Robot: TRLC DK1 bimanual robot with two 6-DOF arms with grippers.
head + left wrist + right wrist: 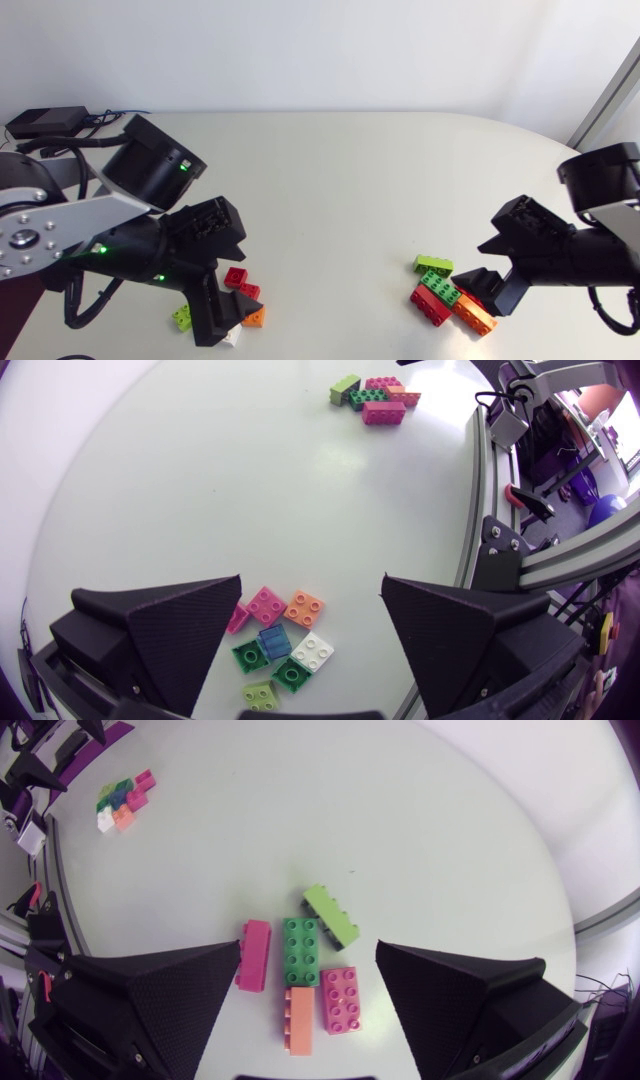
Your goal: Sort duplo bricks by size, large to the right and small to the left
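Left gripper (312, 592) has its fingers spread and holds nothing, over the small bricks (274, 642) clustered on the left of the table (330, 190). Right gripper (308, 956) is also spread and holds nothing, over the large bricks (301, 950), which lie close together on the right. The two piles are well apart.

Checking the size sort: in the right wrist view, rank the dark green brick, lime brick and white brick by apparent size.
1. The dark green brick and the lime brick look alike, so they are not ranked.
2. The white brick looks smallest, but it lies far from the camera, so this is unsure.
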